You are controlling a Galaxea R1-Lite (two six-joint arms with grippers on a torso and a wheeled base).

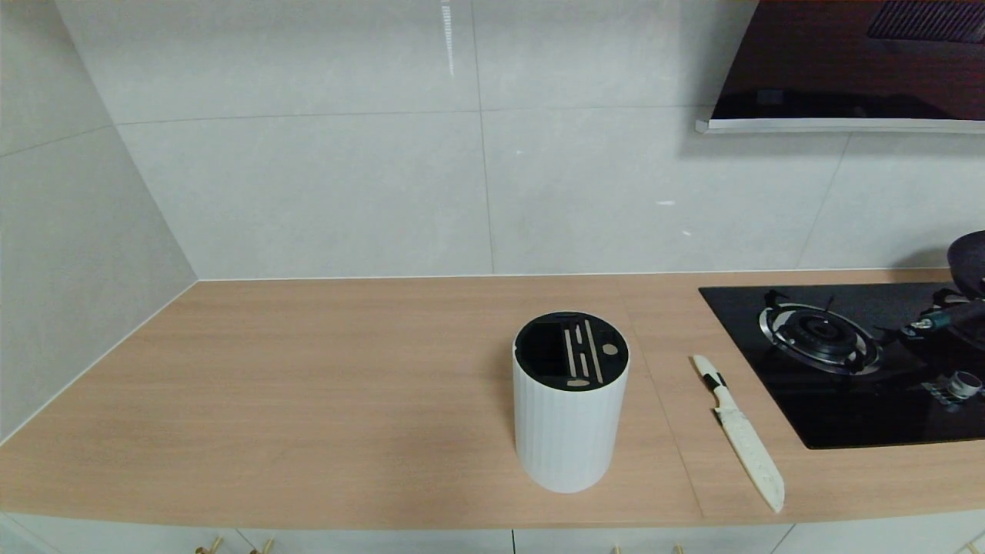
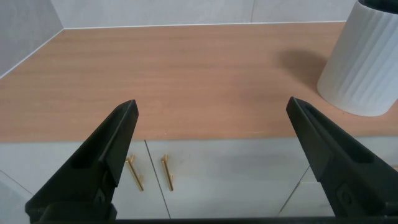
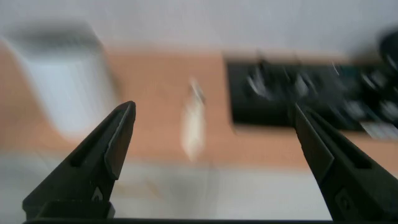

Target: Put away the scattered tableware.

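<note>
Pickup seems unstarted: left hand and right hand gape wide, empty. Next, the right hand must reach the knife, three o'clock of the holder.

Head looks down on counter; wrists low, share holder.

Right wrist view: knife, holder and hob all blurred. The knife is a pale smear, blade and handle not separable.

Left wrist view: holder is cut by the picture's edge, its top rim partly in sight.

Head view: dark pan is cut by the right edge, with part of the bowl and the handle seen. Hob runs off the right edge. Range hood is cropped at top and right. Holder slots are pale inside; nothing sticks out of them. Cabinet handles are clipped at the bottom edge.
</note>
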